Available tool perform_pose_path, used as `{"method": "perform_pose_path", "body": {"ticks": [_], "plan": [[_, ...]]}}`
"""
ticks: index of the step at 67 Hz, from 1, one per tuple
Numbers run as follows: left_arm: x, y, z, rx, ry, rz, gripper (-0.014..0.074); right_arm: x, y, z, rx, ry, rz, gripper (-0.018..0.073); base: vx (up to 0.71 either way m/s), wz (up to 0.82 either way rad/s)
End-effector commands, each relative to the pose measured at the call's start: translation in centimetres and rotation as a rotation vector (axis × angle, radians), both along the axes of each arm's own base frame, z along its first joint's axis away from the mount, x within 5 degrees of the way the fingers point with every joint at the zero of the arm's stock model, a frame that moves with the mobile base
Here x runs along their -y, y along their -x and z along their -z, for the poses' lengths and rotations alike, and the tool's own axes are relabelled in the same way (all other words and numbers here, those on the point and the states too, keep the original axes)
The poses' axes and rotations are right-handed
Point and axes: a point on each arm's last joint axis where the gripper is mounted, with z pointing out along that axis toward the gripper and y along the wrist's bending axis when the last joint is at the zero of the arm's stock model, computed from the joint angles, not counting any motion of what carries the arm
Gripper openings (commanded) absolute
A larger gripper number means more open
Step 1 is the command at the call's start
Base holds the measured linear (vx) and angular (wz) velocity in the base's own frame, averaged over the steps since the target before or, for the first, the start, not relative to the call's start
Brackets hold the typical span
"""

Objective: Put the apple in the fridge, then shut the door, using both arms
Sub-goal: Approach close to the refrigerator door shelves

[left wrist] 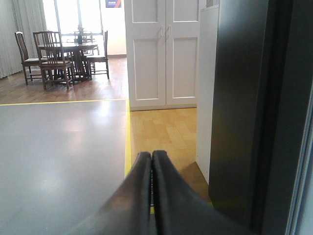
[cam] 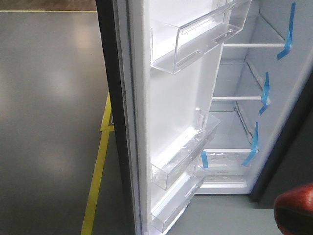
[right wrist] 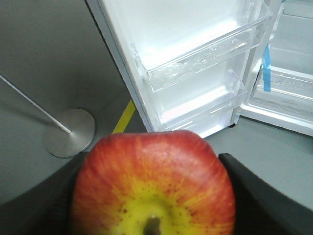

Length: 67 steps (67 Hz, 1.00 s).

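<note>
Holding the apple [right wrist: 152,171] between its fingers, your right gripper [right wrist: 154,205] is mid-carry, still apart from the fridge [cam: 234,73], whose door [cam: 171,107] stands wide open. Next, reach past the door bins [cam: 195,39] to a taped shelf [cam: 230,151] and release there. Your left gripper [left wrist: 151,166] is pinched together and empty beside a dark panel, likely the door's outer face, so it looks placed to push the door closed afterwards.
</note>
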Motion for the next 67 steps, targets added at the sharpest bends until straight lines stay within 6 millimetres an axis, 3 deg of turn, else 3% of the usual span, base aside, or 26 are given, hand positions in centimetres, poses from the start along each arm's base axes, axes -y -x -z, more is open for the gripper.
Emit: {"method": "perform_pose_path", "body": {"ticks": [1,67], "plan": [[-0.01,0.25,-1.26,0.099,0.009,0.000,-0.0006,-0.10,-0.36,-1.27,0.081,-0.033,0.008,0.0132,0.06,0.00],[-0.01,0.25,-1.26,0.099,0.009,0.000,-0.0006,-0.10,-0.36,-1.27,0.081,-0.033,0.008,0.0132,0.07,-0.01]]}}
